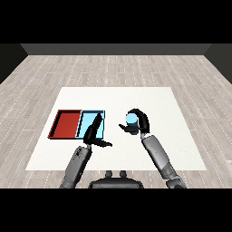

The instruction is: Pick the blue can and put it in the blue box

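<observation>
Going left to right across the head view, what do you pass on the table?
Red tray → light blue tray → blue can, with the right hand curled round it. The left hand overlaps the light blue tray, so I leave it out of the order.

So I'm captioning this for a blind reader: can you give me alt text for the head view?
The right robot hand curls round a blue can, to the right of two trays. The left robot hand, fingers straight, reaches over the light blue tray, which lies beside a red tray on the white table.
</observation>
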Tool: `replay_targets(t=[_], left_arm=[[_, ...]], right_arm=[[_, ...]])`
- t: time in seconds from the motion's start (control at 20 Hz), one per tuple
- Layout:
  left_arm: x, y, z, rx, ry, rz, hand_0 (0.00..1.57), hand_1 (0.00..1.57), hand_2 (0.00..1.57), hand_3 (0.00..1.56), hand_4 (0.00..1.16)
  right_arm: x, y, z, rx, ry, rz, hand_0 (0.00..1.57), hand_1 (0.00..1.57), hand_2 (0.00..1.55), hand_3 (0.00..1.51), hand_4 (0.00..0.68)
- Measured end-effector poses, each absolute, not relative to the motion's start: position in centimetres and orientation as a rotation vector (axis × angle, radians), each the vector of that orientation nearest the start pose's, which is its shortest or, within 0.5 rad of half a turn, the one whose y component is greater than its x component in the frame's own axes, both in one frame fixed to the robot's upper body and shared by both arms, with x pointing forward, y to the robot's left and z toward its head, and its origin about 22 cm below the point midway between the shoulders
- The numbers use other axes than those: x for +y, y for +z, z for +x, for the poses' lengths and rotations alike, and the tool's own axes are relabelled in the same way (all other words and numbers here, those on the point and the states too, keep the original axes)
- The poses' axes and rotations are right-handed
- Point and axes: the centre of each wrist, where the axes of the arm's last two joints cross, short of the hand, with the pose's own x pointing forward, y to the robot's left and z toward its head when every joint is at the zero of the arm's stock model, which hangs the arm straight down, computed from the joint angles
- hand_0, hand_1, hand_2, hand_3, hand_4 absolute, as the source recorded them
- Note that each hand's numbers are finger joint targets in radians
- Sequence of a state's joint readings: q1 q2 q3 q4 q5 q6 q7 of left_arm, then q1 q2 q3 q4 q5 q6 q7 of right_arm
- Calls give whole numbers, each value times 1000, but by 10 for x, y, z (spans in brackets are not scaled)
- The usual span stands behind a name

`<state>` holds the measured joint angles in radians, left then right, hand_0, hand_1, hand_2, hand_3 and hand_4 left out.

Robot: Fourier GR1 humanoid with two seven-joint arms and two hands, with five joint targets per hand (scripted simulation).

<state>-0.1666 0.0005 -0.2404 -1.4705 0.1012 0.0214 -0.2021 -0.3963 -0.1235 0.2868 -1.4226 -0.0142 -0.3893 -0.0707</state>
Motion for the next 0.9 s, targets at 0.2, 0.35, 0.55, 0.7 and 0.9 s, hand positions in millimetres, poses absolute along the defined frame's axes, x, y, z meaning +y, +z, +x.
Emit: replay_targets(t=[0.2, 0.35, 0.55, 0.7, 0.9], left_arm=[[143, 8, 269, -1763, -157, -331, 0, 0, 0, 0, 0], [133, 4, 273, -1751, -161, -330, 0, 0, 0, 0, 0], [126, -8, 274, -1732, -161, -325, 0, 0, 0, 0, 0], [122, -5, 278, -1725, -150, -334, 0, 0, 0, 0, 0], [120, -11, 280, -1711, -138, -334, 0, 0, 0, 0, 0]], right_arm=[[-143, 67, 313, -1879, 165, -82, 1472, 1472, 1463, 1398, 614], [-138, 72, 310, -1873, 172, -73, 1489, 1489, 1468, 1401, 615], [-129, 73, 306, -1881, 196, -67, 1486, 1486, 1467, 1398, 611], [-120, 73, 306, -1892, 211, -60, 1492, 1492, 1469, 1400, 606], [-122, 73, 308, -1906, 214, -48, 1476, 1476, 1463, 1398, 604]])
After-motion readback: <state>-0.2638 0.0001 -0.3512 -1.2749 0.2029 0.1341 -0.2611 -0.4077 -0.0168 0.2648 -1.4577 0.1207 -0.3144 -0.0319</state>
